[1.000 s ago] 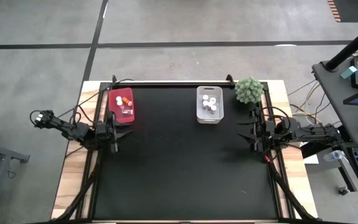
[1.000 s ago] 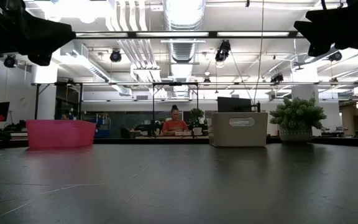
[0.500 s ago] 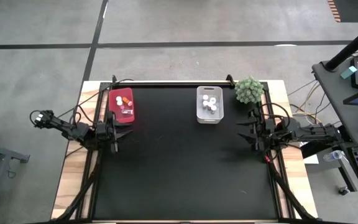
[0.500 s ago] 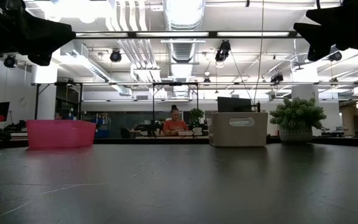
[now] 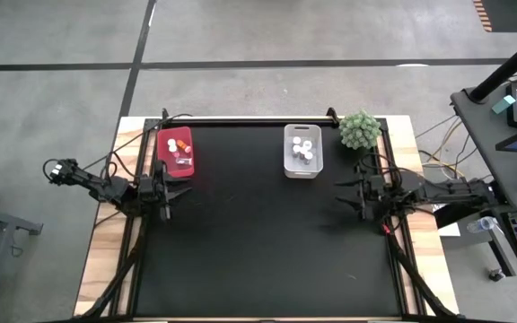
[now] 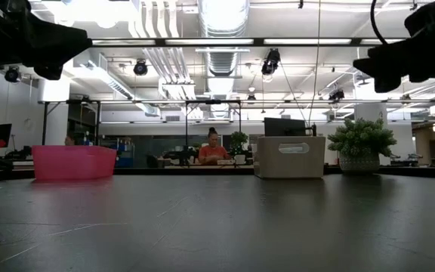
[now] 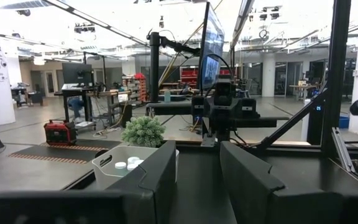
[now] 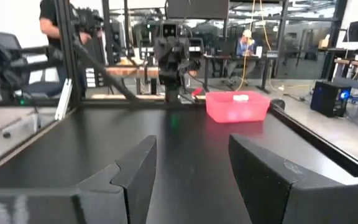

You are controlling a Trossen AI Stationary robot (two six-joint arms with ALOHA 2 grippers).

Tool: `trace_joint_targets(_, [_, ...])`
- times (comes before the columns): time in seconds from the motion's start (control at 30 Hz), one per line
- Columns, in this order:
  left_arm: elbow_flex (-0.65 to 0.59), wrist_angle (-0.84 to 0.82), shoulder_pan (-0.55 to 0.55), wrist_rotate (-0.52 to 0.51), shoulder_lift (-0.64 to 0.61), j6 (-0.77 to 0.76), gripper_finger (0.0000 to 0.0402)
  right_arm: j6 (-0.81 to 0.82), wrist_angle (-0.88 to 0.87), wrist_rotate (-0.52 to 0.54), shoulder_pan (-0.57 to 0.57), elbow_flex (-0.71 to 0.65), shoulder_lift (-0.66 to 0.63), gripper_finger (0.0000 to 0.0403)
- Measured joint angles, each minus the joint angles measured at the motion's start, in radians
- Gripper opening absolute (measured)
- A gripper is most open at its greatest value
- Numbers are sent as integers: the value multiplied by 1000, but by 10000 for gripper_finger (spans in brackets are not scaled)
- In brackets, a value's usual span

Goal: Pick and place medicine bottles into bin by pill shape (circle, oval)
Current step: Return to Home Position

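Several medicine bottles lie in the pink bin at the table's far left. Several more white-capped ones stand in the clear bin at the far middle; their caps also show in the left wrist view. No bottle shows on the black table top. My left gripper hangs open and empty above the table's left edge, near the pink bin. My right gripper hangs open and empty above the table's right side, in front of the plant ball. Each wrist view shows open fingers, left gripper, right gripper.
A green spiky plant ball stands at the far right corner, beside the clear bin. The black table top lies between the two arms. People show in the room beyond the table.
My right gripper has moved a little toward the table's middle and down; it stays open. The left arm and the bins have kept still.
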Motion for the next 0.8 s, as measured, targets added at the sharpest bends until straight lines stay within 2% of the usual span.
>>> trace_joint_targets(0.07, [0, 0, 0, 0, 1, 0, 111, -18, -52, -2, 0, 1, -41, 192])
trace_joint_targets(0.27, [0, 2, 0, 1, 2, 0, 111, -70, -61, -7, 0, 1, -38, 192])
trace_joint_targets(0.5, [0, 1, 0, 1, 6, 0, 111, -1, -54, -3, 0, 0, -28, 192])
trace_joint_targets(0.8, [0, 0, 0, 1, 6, 0, 111, -7, -54, -3, 0, 0, -21, 192])
